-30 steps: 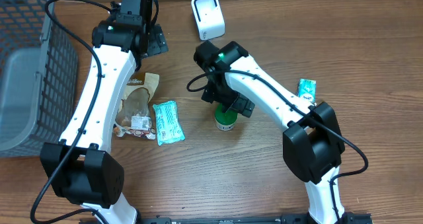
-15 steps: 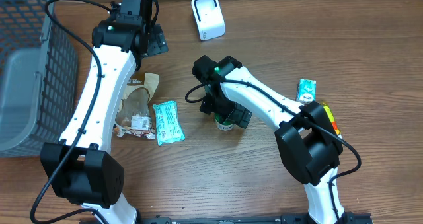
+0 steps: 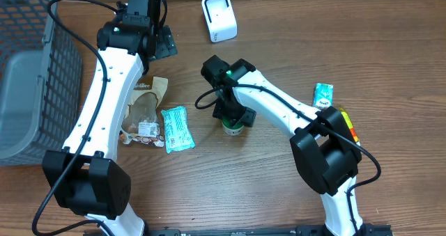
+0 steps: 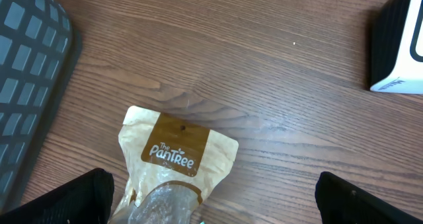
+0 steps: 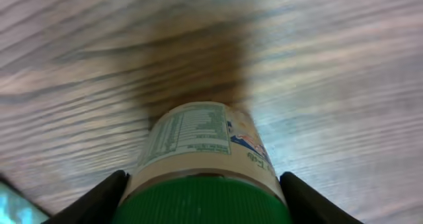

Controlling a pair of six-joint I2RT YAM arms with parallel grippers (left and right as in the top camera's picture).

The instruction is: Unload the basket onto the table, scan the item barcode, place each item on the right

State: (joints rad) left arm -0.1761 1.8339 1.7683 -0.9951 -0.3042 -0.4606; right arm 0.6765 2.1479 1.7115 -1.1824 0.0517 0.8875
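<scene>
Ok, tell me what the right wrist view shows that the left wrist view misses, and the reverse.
Right wrist only: a green-capped white-labelled bottle standing upright, with dark fingers against both sides of its cap. Left wrist only: a brown paper PanTree pouch lying flat, a grey mesh plastic basket at the left edge, and a black-and-white scanner box at the right edge. Both: the brown wooden table.

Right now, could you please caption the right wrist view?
A green-capped bottle stands on the wooden table between the right fingers.
</scene>
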